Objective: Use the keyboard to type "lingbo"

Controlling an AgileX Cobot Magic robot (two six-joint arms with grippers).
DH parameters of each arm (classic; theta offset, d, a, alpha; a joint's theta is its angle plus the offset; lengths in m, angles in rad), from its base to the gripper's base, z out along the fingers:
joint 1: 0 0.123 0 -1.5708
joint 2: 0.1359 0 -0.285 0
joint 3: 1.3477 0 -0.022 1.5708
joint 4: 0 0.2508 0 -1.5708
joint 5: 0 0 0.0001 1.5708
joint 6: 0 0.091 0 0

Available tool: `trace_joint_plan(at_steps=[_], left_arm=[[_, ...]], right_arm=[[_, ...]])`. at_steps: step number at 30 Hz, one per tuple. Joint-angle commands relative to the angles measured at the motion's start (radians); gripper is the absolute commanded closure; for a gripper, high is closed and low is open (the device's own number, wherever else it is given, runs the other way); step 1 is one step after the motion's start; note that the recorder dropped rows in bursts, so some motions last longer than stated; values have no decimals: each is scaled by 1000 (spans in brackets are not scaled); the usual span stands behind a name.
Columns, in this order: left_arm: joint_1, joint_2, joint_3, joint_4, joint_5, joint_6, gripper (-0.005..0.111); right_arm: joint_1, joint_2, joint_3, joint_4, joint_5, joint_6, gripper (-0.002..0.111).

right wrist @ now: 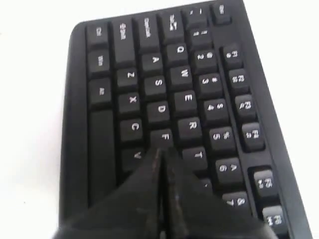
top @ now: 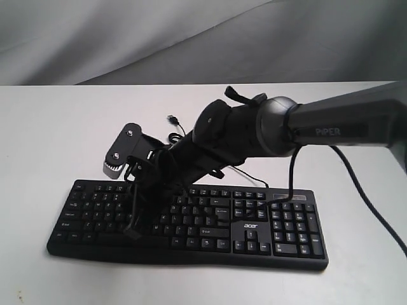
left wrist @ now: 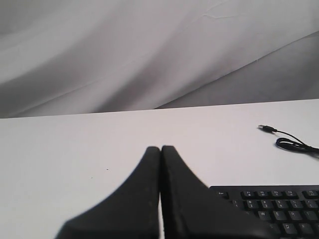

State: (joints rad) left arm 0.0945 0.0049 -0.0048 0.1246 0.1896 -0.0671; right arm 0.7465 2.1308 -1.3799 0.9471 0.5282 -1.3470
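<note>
The black acer keyboard (top: pixel 280 222) lies on the white table, with its number pad on the right. My right arm reaches across from the right, and its gripper (top: pixel 133 232) points down onto the left half of the keys. In the right wrist view the keyboard (right wrist: pixel 149 74) fills the frame and the right gripper (right wrist: pixel 162 152) is shut, tips together just past the F key (right wrist: pixel 165 137), between V and T. I cannot tell whether the tips touch a key. My left gripper (left wrist: pixel 160 148) is shut on nothing, above bare table beside the keyboard's (left wrist: pixel 279 209) Esc corner.
The keyboard's thin black cable lies loose on the table behind it and ends in a USB plug (top: pixel 173 120), also in the left wrist view as the plug (left wrist: pixel 267 129). A grey cloth backdrop (top: pixel 191 38) hangs behind the white table (top: pixel 51 127).
</note>
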Motion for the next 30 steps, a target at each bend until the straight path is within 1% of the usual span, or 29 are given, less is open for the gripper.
trace_joint_plan(at_steps=[1,30], left_arm=[[-5,-5,5,0,-6,-2,106],[-5,-5,5,0,-6,-2,106]], right_arm=[[2,38,-61,7,33,18,108],[2,99,-64,5,22,18,108]])
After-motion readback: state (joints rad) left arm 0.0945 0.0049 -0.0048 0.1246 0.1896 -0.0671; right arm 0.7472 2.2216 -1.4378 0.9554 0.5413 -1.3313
